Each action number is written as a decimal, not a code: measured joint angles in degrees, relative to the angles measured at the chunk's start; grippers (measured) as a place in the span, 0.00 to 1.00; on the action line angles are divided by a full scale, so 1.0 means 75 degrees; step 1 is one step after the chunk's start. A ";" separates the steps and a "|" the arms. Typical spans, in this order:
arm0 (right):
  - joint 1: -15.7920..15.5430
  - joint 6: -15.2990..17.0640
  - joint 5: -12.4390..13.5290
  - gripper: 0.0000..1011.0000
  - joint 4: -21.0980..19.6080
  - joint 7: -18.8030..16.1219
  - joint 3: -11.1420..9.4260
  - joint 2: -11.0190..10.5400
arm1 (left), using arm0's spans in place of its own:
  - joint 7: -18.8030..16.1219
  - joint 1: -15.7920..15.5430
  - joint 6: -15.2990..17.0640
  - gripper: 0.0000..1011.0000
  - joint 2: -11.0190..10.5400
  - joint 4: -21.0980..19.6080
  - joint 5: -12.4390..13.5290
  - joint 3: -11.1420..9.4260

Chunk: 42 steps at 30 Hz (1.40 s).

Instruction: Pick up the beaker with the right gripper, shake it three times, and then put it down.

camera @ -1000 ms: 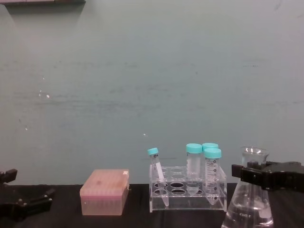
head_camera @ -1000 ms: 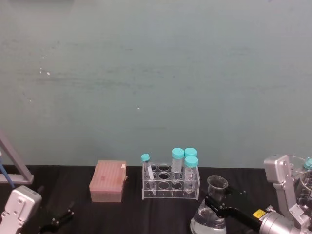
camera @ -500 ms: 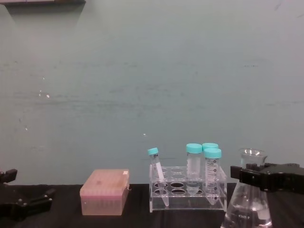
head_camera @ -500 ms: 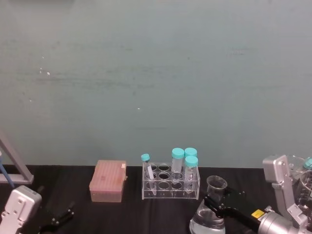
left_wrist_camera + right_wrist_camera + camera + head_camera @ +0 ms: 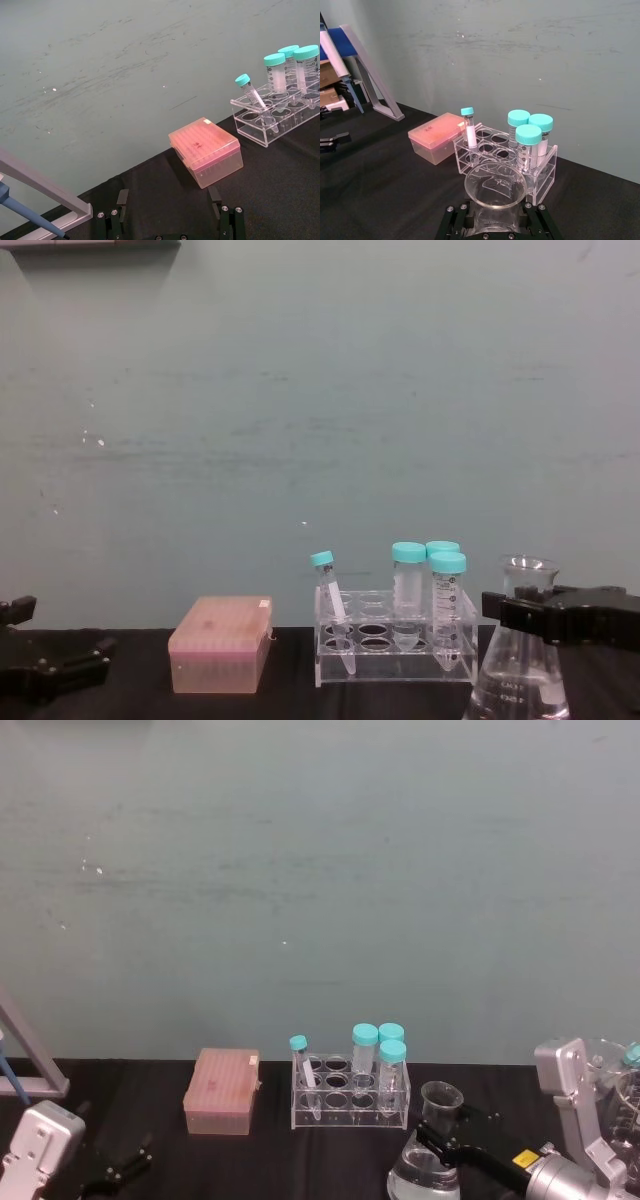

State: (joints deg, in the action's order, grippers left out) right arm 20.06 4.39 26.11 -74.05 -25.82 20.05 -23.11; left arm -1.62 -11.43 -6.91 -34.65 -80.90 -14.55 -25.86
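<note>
1. The tube rack (image 5: pixel 350 1105) stands on the black table (image 5: pixel 270 1160) and holds 4 teal-capped tubes (image 5: pixel 365 1050): 3 wide and upright, 1 slim and tilted at the rack's left end.
2. The beaker (image 5: pixel 441 1098) is just right of the rack and nearer the robot, upright, close to the rack but apart from it.
3. The right gripper (image 5: pixel 440 1133) is clamped on the beaker's neck, below the flared rim.
4. From the side, the chest view shows the beaker (image 5: pixel 527 572) with its rim about level with the tube caps and the right gripper (image 5: pixel 522 614) crossing the neck. The base runs off the picture's edge, so I cannot tell whether it rests on the table.
5. The right wrist view looks down into the beaker (image 5: pixel 495 187) mouth, with 1 jaw on each side of the neck and the rack (image 5: pixel 492 145) right behind.
6. A pink box (image 5: pixel 222 1092) sits just left of the rack.
7. The left gripper (image 5: pixel 120 1170) rests well left of the rack, beyond the box. The left wrist view shows its fingers (image 5: pixel 112 222) spread wide, holding nothing.
</note>
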 joint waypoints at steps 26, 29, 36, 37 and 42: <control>0.0126 0.0013 -0.0033 0.45 0.0205 0.0000 0.0068 0.0117 | 0.0000 0.0000 0.0000 0.99 0.0000 0.0000 0.0000 0.0000; 0.0144 0.0011 -0.0022 0.45 0.0247 -0.0028 0.0070 0.0129 | 0.0000 0.0000 0.0000 0.99 0.0000 0.0000 0.0000 0.0000; 0.0130 0.0015 0.0011 0.45 0.0251 -0.0079 0.0072 0.0117 | 0.0000 0.0000 0.0000 0.99 0.0000 0.0000 0.0001 0.0000; 0.0127 0.0015 0.0015 0.45 0.0249 -0.0083 0.0072 0.0114 | 0.0000 0.0000 0.0000 0.99 0.0000 0.0000 0.0000 0.0000; 0.0090 0.0018 0.0044 0.45 0.0221 -0.0103 0.0066 0.0081 | 0.0000 0.0000 0.0000 0.99 0.0000 0.0000 0.0000 0.0000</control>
State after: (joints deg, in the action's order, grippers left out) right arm 20.74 4.52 26.44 -72.40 -26.59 20.55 -22.50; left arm -1.62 -11.43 -6.91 -34.65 -80.90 -14.55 -25.86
